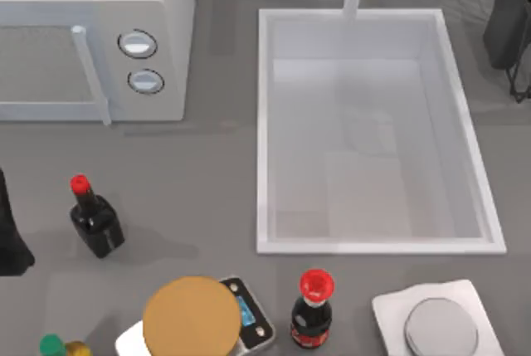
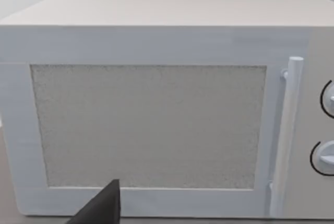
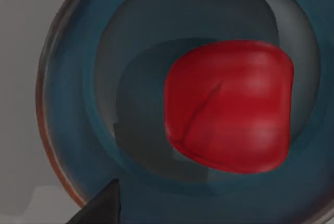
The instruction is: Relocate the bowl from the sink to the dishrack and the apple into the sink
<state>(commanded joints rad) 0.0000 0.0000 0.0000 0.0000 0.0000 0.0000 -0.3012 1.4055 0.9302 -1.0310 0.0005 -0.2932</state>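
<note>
Red apple (image 3: 228, 106) sits inside the blue bowl (image 3: 68, 104), close under the right wrist camera; whether the right claw is spread or pinching, cannot tell. Sink (image 1: 264, 124) in the top view holds neither, so the bowl is judged out of the sink; the apple still needs moving there. Left arm idles facing the microwave (image 2: 156, 109), claw state unclear.
</note>
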